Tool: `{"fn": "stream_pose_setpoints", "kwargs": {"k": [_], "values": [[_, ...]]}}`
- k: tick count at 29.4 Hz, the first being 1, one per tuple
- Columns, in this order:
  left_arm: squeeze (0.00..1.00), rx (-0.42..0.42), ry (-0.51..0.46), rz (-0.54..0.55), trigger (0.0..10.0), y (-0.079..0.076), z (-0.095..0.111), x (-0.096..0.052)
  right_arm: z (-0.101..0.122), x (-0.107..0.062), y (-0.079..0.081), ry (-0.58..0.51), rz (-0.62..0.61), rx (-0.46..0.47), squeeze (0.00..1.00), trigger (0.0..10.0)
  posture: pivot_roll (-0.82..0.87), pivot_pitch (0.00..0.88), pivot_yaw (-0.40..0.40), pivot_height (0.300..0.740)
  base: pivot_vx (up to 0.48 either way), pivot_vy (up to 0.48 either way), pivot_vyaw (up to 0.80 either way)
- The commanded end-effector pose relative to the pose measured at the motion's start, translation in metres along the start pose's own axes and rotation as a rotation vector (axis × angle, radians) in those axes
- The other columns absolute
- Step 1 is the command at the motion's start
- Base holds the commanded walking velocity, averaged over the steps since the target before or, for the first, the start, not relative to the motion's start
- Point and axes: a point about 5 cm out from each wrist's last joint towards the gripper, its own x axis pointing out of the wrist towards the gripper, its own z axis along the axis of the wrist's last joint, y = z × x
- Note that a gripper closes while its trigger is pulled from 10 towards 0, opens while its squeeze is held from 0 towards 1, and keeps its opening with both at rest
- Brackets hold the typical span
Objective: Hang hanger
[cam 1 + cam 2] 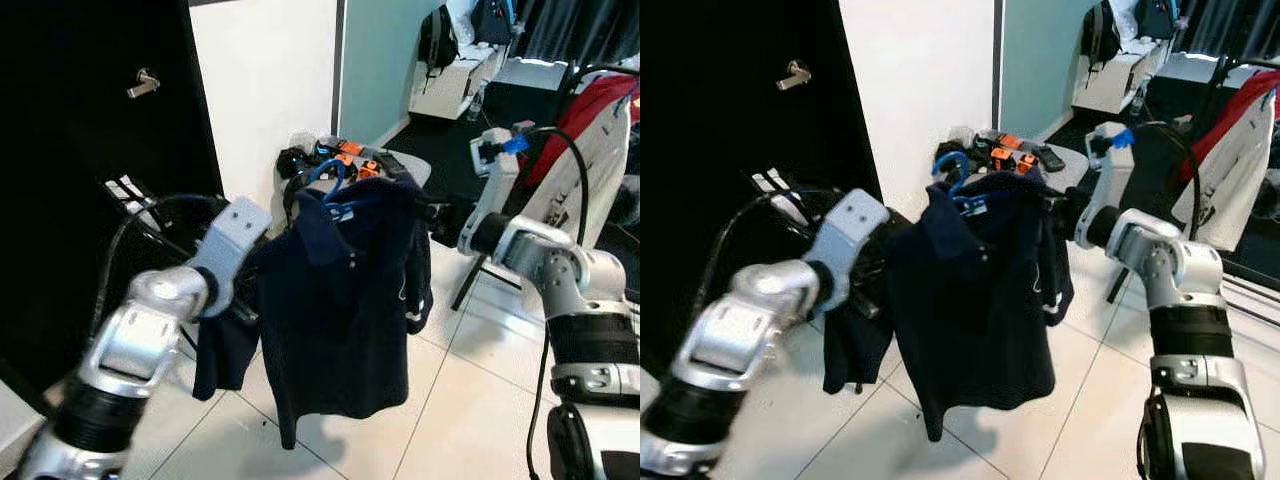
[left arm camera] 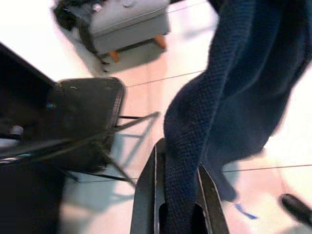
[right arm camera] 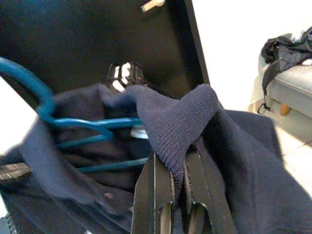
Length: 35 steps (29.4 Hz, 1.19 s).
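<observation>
Navy knit fabric, a dark polo shirt (image 1: 340, 300), hangs in the air between my two arms, draped over a blue hanger (image 1: 328, 185) whose hook rises just above the collar. My left gripper (image 2: 178, 195) pinches one side of the shirt, its two black fingers (image 2: 146, 195) closed on a fold of the knit near the sleeve. My right gripper (image 3: 178, 183) is clamped on the other shoulder of the shirt, close beside the blue bars of the hanger, which run inside the neck opening. The shirt's hem dangles above the white tiled floor (image 1: 480, 400), not touching it. On my left stands a black door (image 1: 90, 150) with a silver handle (image 1: 143, 84). Behind the shirt, against the white wall, is a grey ottoman (image 2: 129, 22) heaped with dark straps and orange-marked gear. On my right, a red and white garment (image 1: 590, 150) hangs on a rack.
</observation>
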Motion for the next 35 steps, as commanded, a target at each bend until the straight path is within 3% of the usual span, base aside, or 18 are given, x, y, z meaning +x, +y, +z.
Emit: {"fn": "stream_pose_setpoints", "kwargs": {"k": [1, 6, 8, 10, 13, 17, 20, 23, 34, 35], "values": [[0.00, 0.072, -0.031, -0.040, 10.0, 0.004, 0.001, -0.010, 0.005, -0.003, 0.000, -0.008, 0.005, -0.021, 0.00, 0.0, -0.10, 0.000, 0.012, 0.740, 0.000, 0.000, 0.00], [0.00, 0.090, -0.020, -0.055, 10.0, 0.011, -0.004, -0.018, 0.009, -0.008, -0.003, -0.009, 0.002, -0.032, 0.00, 0.0, -0.10, 0.000, 0.014, 0.740, 0.000, 0.000, 0.00], [0.00, 0.103, -0.041, -0.069, 10.0, 0.010, -0.002, -0.018, 0.007, -0.006, 0.005, 0.004, 0.053, -0.040, 0.00, 0.0, -0.11, 0.000, 0.015, 0.740, 0.000, 0.000, 0.00], [0.00, 0.152, -0.120, -0.144, 10.0, 0.004, 0.006, -0.019, 0.000, -0.002, 0.023, 0.044, 0.175, -0.061, 0.00, 0.0, -0.11, 0.000, 0.013, 0.740, 0.000, 0.000, 0.00], [0.00, 0.160, -0.133, -0.159, 10.0, 0.003, 0.007, -0.020, -0.001, -0.002, 0.025, 0.050, 0.188, -0.064, 0.00, 0.0, -0.11, 0.000, 0.013, 0.740, 0.000, 0.000, 0.00], [0.00, 0.224, -0.203, -0.281, 10.0, 0.011, 0.012, -0.035, -0.005, -0.007, 0.045, 0.108, 0.356, -0.074, 0.00, 0.0, -0.11, 0.000, 0.012, 0.740, 0.000, 0.000, 0.00], [0.00, 0.246, -0.194, -0.289, 10.0, 0.020, 0.010, -0.039, -0.006, -0.010, 0.046, 0.130, 0.382, -0.087, 0.00, 0.0, -0.12, 0.000, 0.013, 0.740, 0.000, 0.000, 0.00], [0.00, 0.265, -0.201, -0.296, 10.0, 0.038, 0.010, -0.050, -0.007, -0.018, 0.045, 0.175, 0.402, -0.118, 0.00, 0.0, -0.12, 0.000, 0.014, 0.740, 0.000, 0.000, 0.00], [0.00, 0.299, -0.242, -0.414, 10.0, 0.040, 0.014, -0.057, -0.006, -0.021, 0.048, 0.178, 0.408, -0.150, 0.00, 0.0, -0.13, 0.000, 0.023, 0.740, 0.000, 0.000, 0.00], [0.00, 0.302, -0.241, -0.442, 10.0, 0.039, 0.014, -0.059, -0.002, -0.021, 0.047, 0.160, 0.404, -0.150, 0.07, 10.0, -0.13, 0.000, 0.023, 0.740, 0.000, 0.000, 0.00]]}}
